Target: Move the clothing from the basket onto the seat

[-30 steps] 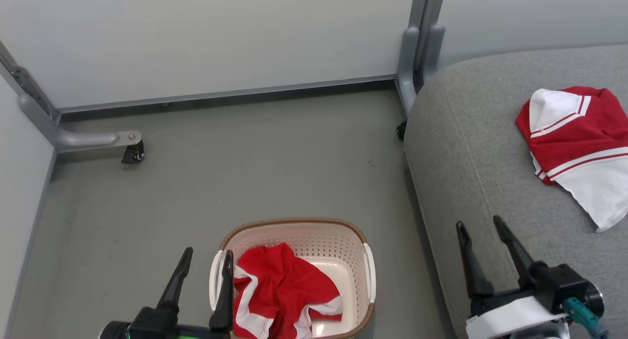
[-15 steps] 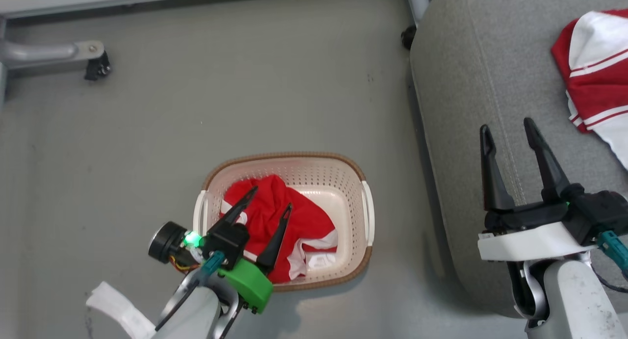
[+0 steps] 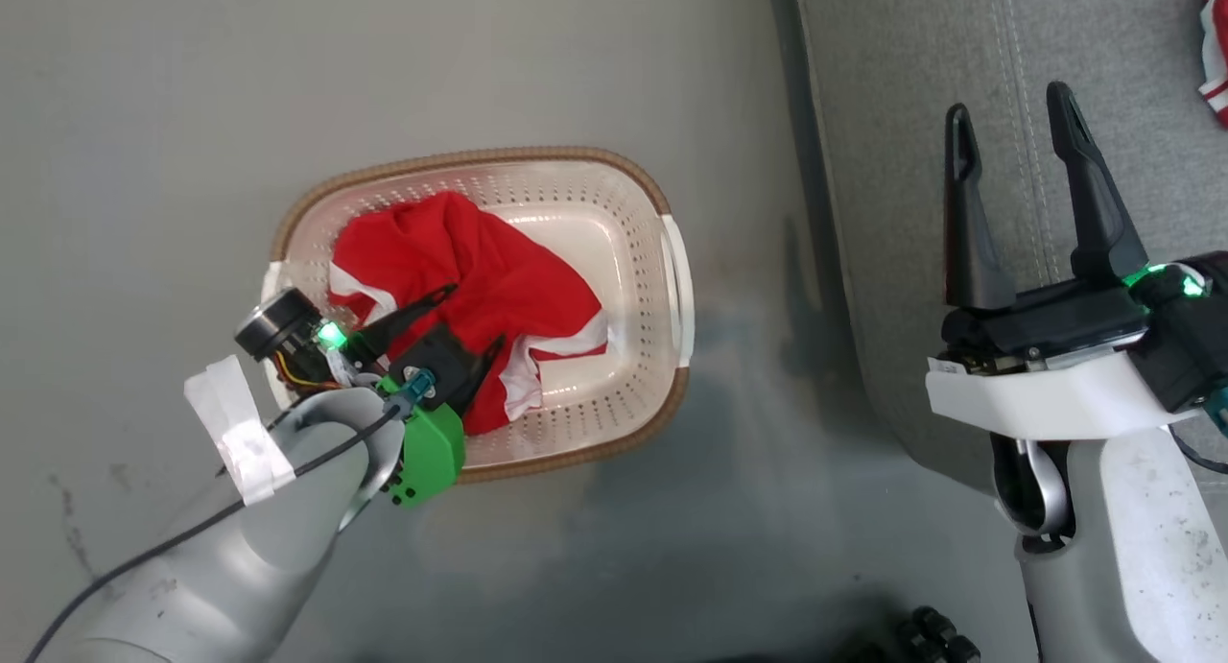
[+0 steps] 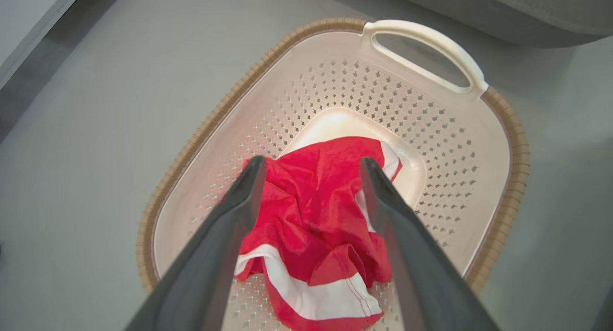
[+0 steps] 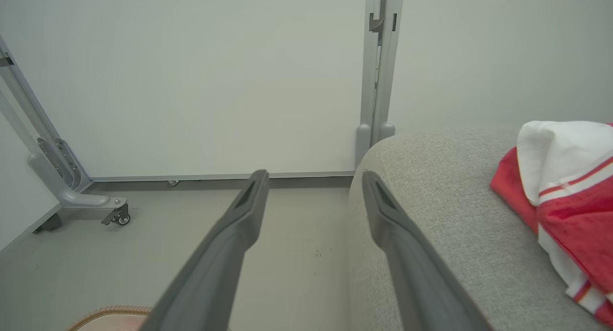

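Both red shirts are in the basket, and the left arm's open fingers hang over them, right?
Not both. One red shirt is in the basket; the other shirt lies on the grey seat, as the right wrist view shows. The left arm's fingers, open, do hang over the one in the basket.

Grey floor (image 3: pixel 144 87), pale wall panels (image 5: pixel 191 82), castered metal frame (image 5: pixel 81 199)

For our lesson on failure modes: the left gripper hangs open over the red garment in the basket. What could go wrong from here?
The left gripper might pinch only one fold of the crumpled red garment, which could slip out on lifting.
A fingertip could snag the perforated basket and drag it.
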Robot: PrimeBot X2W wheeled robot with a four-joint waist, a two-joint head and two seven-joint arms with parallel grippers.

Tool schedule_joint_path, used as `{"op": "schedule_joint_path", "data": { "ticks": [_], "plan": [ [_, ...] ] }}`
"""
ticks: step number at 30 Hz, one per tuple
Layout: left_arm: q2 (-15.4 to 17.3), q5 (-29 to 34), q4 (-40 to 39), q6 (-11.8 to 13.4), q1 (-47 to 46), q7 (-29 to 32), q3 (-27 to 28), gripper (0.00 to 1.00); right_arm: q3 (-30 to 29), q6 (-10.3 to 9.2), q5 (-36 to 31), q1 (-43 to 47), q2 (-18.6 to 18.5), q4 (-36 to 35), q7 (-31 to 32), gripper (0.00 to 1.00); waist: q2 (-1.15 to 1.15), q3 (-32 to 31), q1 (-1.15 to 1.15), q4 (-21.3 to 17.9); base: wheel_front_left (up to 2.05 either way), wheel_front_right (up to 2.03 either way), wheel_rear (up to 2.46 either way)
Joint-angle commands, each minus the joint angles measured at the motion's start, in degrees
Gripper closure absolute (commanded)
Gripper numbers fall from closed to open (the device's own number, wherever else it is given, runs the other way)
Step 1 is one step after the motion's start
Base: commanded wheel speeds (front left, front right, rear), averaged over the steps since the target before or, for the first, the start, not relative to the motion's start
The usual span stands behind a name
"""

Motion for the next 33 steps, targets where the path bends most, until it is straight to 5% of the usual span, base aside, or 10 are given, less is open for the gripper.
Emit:
{"op": "schedule_joint_path", "data": {
  "ticks": [1, 17, 33],
  "plan": [
    [1.03, -0.69, 1.22, 0.03, -2.74, -0.02, -1.42, 0.00, 0.34, -0.04, 0.86, -1.46, 0.10, -0.93, -0.15, 0.00, 0.00, 9.93, -0.01, -6.48, 0.00, 0.00, 0.00],
    [2.68, -6.06, 9.55, 0.03, -15.29, -0.02, -17.12, 0.00, 1.88, -0.04, 4.02, -5.14, 0.14, -5.80, -0.16, 0.00, 0.00, 19.57, -0.01, -9.48, 0.00, 0.00, 0.00],
    [1.14, -2.58, 22.10, 1.14, -20.73, 3.25, -20.61, 0.00, 2.61, -0.04, 6.43, -5.78, 0.10, -7.22, -0.15, 0.00, 0.00, 23.54, -0.01, -11.35, 0.00, 0.00, 0.00]
  ]
}}
